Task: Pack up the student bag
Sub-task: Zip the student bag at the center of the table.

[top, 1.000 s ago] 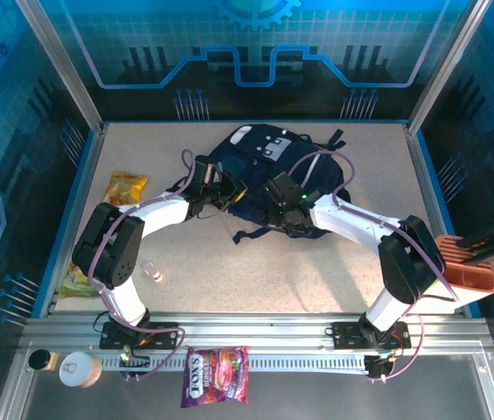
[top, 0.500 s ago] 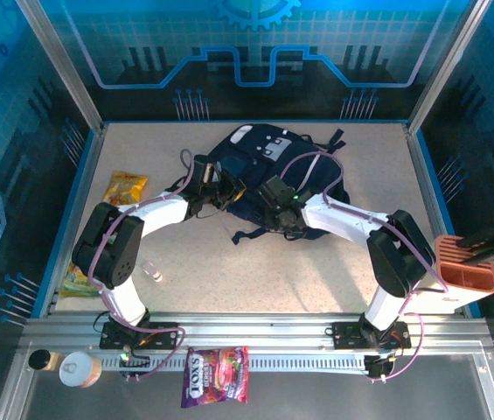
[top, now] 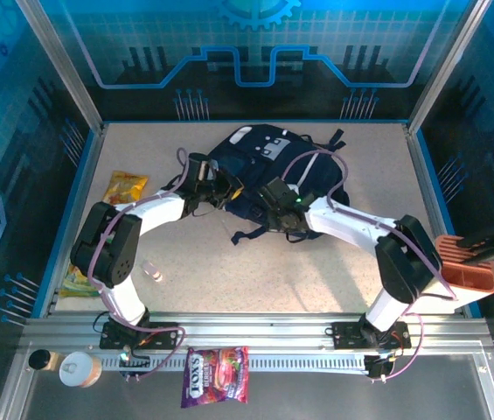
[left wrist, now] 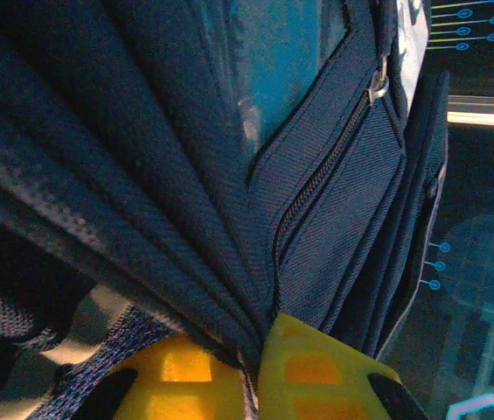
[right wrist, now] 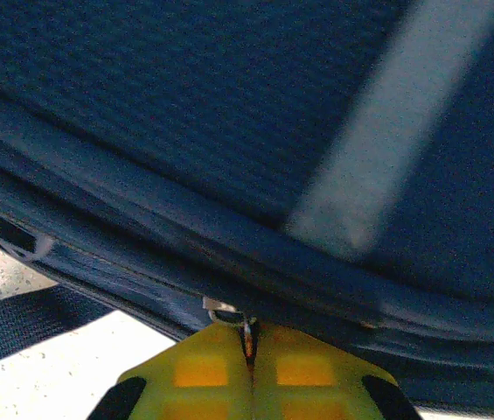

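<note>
the student bag (top: 268, 156) lies toward the far middle of the desk (top: 229, 284), with both arms reaching in to its near edge. over the last second both arms have barely moved. the bag itself has hardly shifted.

the left pincer (left wrist: 255, 354) has its yellow fingers pressed together on a bunch of the bag's navy folds, beside a closed zip line. the right pincer (right wrist: 248, 350) is pinched on a small metal zipper pull (right wrist: 226, 312) under the bag's lower seam. it looks as though one arm is holding the cloth taut while the other works the zip. the opening is probably not yet wide enough for packing, though how far the zip has travelled cannot be told.

a loose black strap (top: 248, 234) trails on the desk just beside the right pincer and could snag. the bare desk in front of the bag is open for pulling toward the bases. behind the bag, the far rim is near. the yellow snack packet (top: 127, 186) lies near the left rim, well apart from the bag. the orange holder (top: 467, 267) sits out at the right edge.
</note>
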